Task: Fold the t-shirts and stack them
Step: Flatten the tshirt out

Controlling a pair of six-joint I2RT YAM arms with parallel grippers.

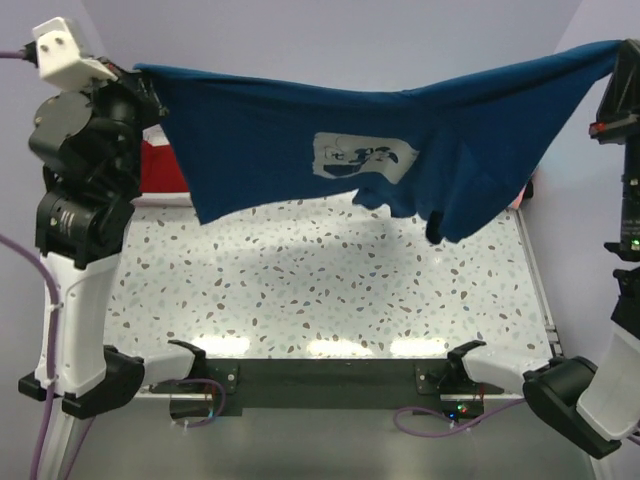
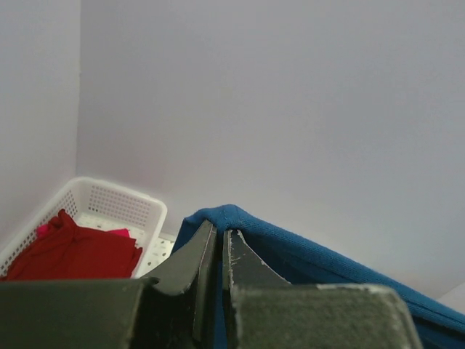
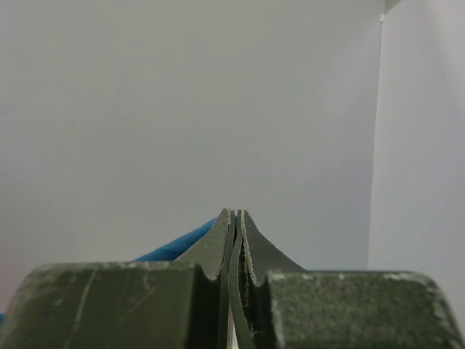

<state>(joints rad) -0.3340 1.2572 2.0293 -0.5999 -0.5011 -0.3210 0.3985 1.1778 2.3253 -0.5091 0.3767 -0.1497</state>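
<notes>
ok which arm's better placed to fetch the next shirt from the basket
Left, likely: the basket with the red shirt sits near the left gripper, which is shut on the navy shirt.

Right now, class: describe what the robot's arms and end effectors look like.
Both the left arm and right arm have black joints and white link shells. Purple cables run alongside. A white camera block tops the left wrist. The end effector fingers are dark, tapered, scuffed.
</notes>
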